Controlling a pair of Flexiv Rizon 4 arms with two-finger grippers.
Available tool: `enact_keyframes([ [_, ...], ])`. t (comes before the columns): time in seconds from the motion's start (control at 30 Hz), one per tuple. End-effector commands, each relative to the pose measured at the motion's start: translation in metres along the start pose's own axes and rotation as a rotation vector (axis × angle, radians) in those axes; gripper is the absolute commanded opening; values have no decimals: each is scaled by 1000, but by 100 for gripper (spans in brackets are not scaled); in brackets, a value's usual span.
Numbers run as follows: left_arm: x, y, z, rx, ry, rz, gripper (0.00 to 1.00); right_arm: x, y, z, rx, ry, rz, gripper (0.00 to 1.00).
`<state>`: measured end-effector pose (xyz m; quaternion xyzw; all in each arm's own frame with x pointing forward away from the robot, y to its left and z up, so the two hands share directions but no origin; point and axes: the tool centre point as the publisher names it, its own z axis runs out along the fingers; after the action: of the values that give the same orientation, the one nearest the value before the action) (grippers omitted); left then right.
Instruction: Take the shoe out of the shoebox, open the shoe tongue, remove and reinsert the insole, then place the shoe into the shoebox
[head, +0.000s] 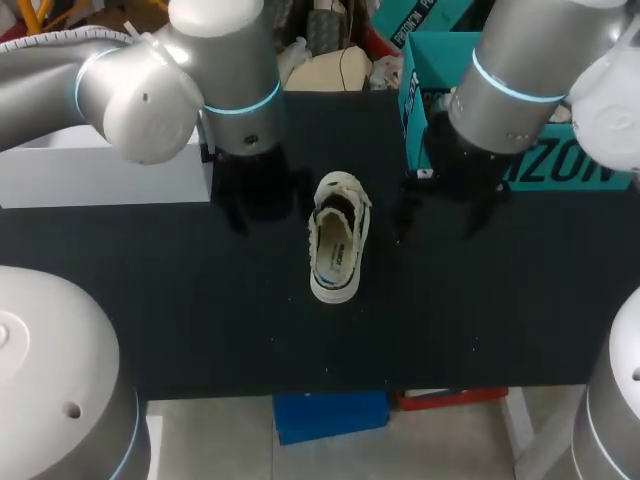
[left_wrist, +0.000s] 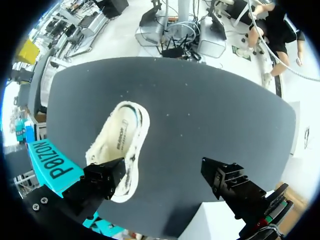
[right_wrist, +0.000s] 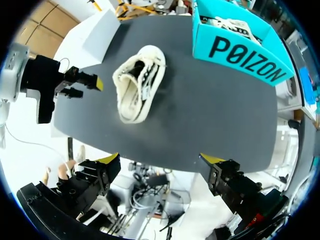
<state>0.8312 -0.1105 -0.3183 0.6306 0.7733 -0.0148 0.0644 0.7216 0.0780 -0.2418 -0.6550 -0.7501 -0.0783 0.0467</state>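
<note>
1. The shoe (head: 338, 240) is out of the box, sitting opening-up in the middle of the table (head: 200, 300).
2. My left gripper (left_wrist: 162, 175) hangs just beside it, jaws wide apart.
3. My right gripper (right_wrist: 161, 160) is on the shoe's other side, jaws spread wide too.
4. The teal shoebox (head: 560, 170) is at the far right, behind my right arm.

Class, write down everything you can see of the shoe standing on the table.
The shoe is a cream, fabric-looking low sneaker with pale laces at its far end. It stands upright on its sole near the middle of the black table, outside the teal shoebox. Its mouth gapes wide, showing a pale insole with dark print. Only the table touches it; the left gripper and right gripper, both open, are clear of it.
</note>
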Motion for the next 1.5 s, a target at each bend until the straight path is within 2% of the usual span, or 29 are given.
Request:
enact_keyframes([
  [0.03, -3, -1, 8, -43, 3, 29, 100, -3, 7, -2, 37, -39, 10, 100],
  [0.07, -3, 1, 9, -64, 12, 43, 100, -5, 8, -3, 37, -45, 13, 100],
  [0.23, -5, 8, 21, -52, -30, 100, 100, -12, 11, -3, 48, -66, 25, 100],
  [0.5, -8, 21, 37, -63, 11, 144, 100, -25, 19, -2, 62, -105, 42, 100],
  [0.73, -15, 36, 33, -50, -56, 145, 100, -27, 20, -2, 55, -106, 50, 100],
  [1.2, -41, 38, 28, -80, -61, 220, 100, -27, 20, -2, 55, -106, 50, 100],
  [1.5, -47, 39, 44, -98, -2, 216, 100, -27, 20, -2, 55, -106, 50, 100],
])
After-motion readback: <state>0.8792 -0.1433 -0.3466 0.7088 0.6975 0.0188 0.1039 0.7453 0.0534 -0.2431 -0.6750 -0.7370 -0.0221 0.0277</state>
